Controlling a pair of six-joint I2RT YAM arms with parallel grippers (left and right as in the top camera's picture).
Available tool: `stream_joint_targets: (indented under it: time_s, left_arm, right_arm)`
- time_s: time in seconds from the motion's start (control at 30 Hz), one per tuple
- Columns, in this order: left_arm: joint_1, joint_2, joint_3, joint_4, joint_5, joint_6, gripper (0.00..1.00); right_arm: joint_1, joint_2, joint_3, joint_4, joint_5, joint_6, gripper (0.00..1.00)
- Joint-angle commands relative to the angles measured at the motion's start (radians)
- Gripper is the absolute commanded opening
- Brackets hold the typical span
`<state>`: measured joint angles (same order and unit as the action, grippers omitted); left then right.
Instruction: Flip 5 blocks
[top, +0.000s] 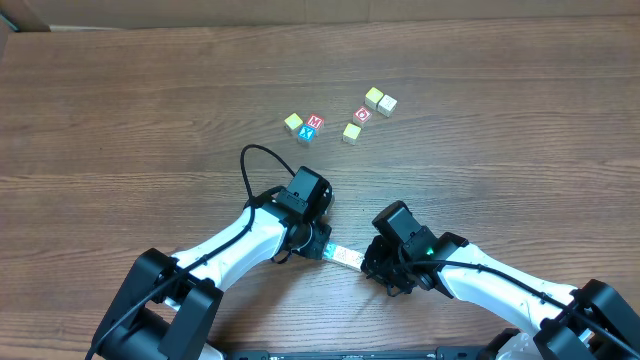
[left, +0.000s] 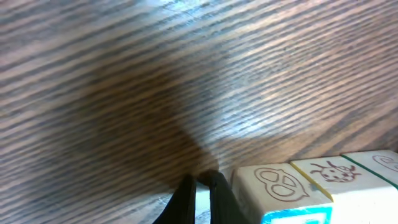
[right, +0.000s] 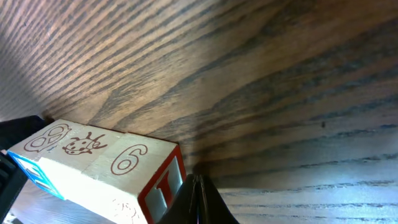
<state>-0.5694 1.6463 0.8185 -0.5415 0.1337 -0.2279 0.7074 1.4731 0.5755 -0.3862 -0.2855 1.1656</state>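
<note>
A short row of three pale blocks (top: 343, 256) lies on the table between my two grippers. In the left wrist view the row shows a pretzel-face block (left: 280, 186), a ladybug block (left: 333, 171) and a third block (left: 380, 163). My left gripper (left: 200, 186) is shut and empty, its tips on the table just left of the pretzel block. The right wrist view shows the same row: pretzel (right: 53, 137), ladybug (right: 81, 144) and a "6" block (right: 130, 158) with a red end face. Beside that red face stands my right gripper (right: 196, 182), shut and empty.
Several loose blocks lie farther back: a yellow-green one (top: 293, 122), a red and blue pair (top: 312, 126), a yellow one (top: 351, 132), a red one (top: 363, 114) and two cream ones (top: 380, 100). A black cable (top: 250, 165) loops behind the left arm.
</note>
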Motion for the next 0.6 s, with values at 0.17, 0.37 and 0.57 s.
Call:
stream_joint_targets:
  time_s: [0.17,0.37,0.57]
  left_arm:
    - [-0.002,0.016,0.002,0.0,-0.059,0.032,0.04]
    - [-0.002,0.016,0.002,-0.003,-0.005,0.076,0.04]
    - [-0.002,0.016,0.002,-0.008,-0.002,0.076,0.04]
  right_arm:
    - [0.004,0.005,-0.003,0.008,-0.016,0.04,0.04]
    - [0.004,0.005,-0.003,0.039,-0.019,0.038,0.04]
    - [0.004,0.005,-0.003,0.048,-0.02,0.036,0.04]
